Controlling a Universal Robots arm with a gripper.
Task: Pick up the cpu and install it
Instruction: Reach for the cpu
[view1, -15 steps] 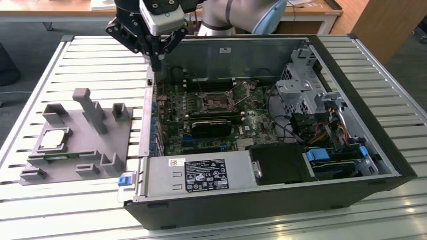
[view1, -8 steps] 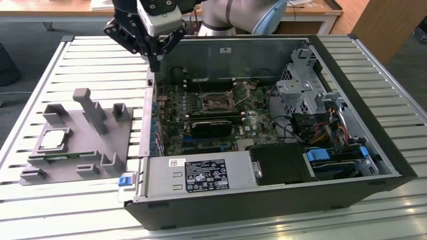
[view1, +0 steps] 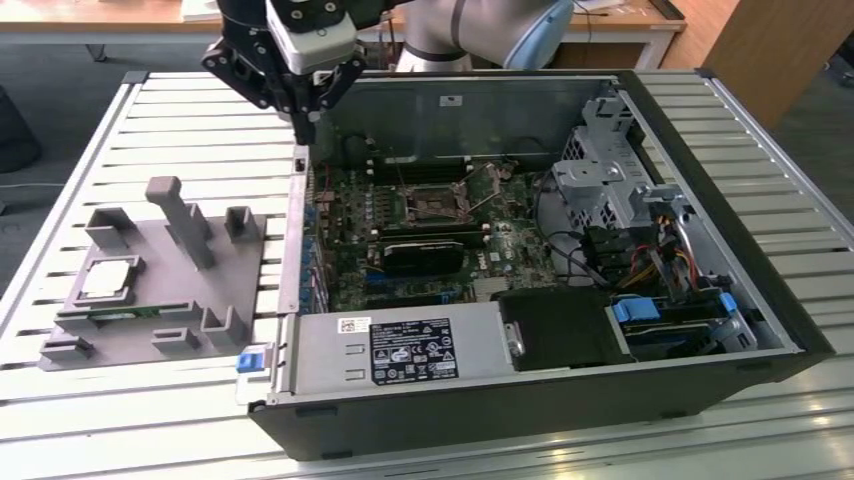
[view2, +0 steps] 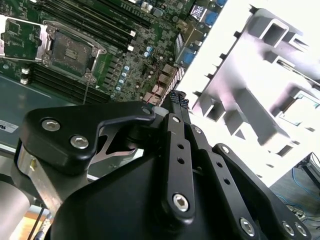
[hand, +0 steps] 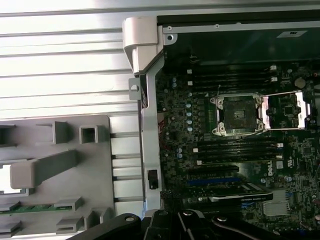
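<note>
Open and nearest, a black computer case lies on a pale slatted metal table, its processor socket uncovered. At the exterior view's left, a grey tray holds the cpu, lying flat. Over the case's far corner on that side, the gripper hangs clenched on nothing, well apart from the cpu. Wooden furniture and grey-blue floor lie behind.
</note>
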